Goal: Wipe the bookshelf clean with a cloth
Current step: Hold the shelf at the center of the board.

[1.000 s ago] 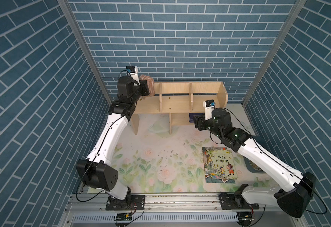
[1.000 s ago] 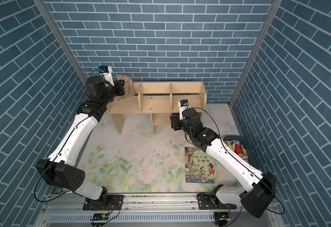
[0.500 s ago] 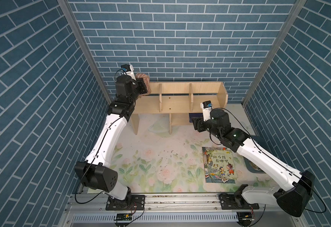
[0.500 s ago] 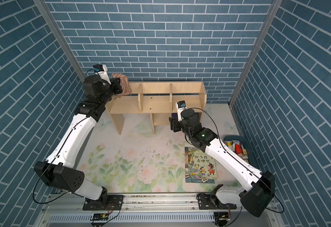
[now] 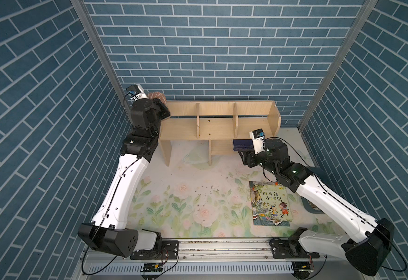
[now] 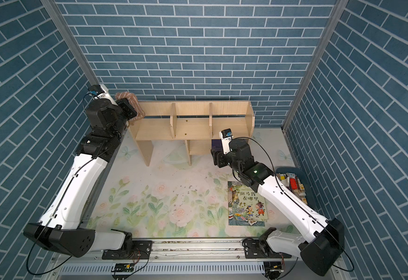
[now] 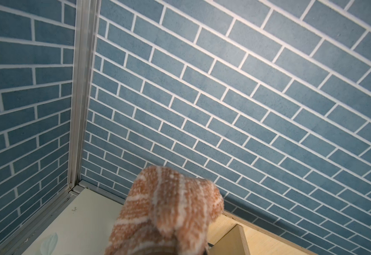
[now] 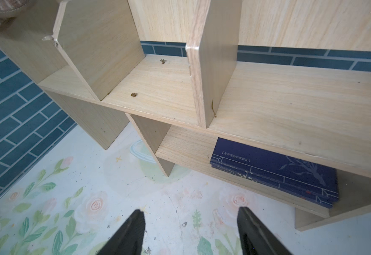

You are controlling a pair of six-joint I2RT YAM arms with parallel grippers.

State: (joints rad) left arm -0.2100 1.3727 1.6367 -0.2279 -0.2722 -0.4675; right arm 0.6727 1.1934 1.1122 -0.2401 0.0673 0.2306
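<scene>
Leftward and away from the bookshelf (image 5: 218,126) is how the left arm has been drifting over the last second, carrying the cloth (image 6: 127,97) off the shelf's left end, while the right arm has been easing back from the shelf front with its jaws spreading. Right now the left gripper (image 6: 129,106) is clenching the striped cloth in a bunch, and the wrist view is showing the wad (image 7: 169,209) riding just outside and slightly above the top edge of the shelf's left side panel. Whether the fabric is brushing that panel I cannot tell. The bookshelf is stretching its long axis along the back wall, so everything left to wipe is lying to the cloth's right: first the left compartment, then the two dividers and the compartments past them. By my reckoning the coming stroke is going to be a sweep along that axis, from the left panel inward, and the left arm is plainly the nearer one for it. The right gripper (image 8: 190,209) is hanging released and empty in front of the shelf's lower cubby, where a dark blue book (image 8: 275,172) is lying flat, well clear of the cloth's path.
</scene>
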